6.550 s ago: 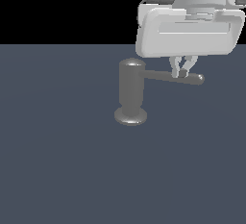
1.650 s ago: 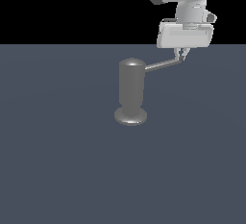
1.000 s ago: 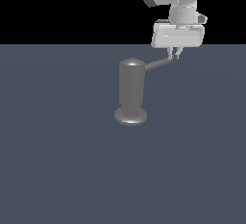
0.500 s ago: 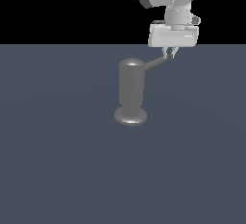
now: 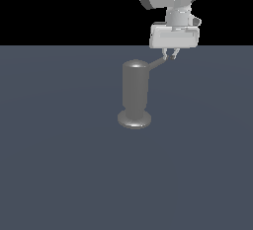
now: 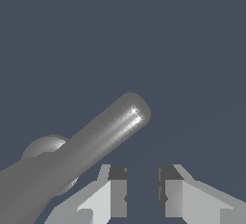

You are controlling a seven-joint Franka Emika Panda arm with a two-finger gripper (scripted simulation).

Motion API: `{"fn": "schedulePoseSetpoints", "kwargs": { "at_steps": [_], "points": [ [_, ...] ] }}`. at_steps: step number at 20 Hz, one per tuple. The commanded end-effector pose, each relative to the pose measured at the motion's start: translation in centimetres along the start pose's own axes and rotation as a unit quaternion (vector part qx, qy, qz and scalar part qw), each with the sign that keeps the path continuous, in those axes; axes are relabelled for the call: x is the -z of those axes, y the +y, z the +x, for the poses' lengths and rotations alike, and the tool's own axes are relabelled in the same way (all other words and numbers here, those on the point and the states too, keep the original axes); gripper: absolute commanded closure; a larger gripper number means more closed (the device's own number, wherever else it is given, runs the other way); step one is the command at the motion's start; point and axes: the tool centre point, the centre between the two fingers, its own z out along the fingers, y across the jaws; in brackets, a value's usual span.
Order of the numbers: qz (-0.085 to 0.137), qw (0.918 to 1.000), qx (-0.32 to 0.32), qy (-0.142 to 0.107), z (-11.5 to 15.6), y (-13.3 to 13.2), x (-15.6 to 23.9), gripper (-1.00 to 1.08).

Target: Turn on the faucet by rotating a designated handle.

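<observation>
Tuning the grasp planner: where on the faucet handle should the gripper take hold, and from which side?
Probably near the rounded tip of the handle, farthest from the faucet body for leverage. Come from above with the gripper, fingers straddling the thin straight rod; its jaws now stand apart beside the tip.

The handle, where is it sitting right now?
In the exterior view, the handle juts from the top of the faucet toward the exterior view's right, its tip right at the gripper.

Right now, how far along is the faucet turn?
Done: the handle has swung from sideways toward the back since earlier. In hand: the gripper sits at the rod's tip, fingers apart, not clamping. Left: whether more rotation is needed can't be told.
</observation>
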Motion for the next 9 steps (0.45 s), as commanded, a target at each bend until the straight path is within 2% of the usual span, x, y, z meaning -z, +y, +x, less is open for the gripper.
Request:
{"fn": "schedulePoseSetpoints", "kwargs": {
  "at_steps": [1,9],
  "points": [
    [0.002,1.0,0.002,-0.004,0.6,-0.5,-1.3,1.08],
    [0.002,1.0,0.001,-0.004,1.7,-0.6,-1.4,1.08]
  ]
}}
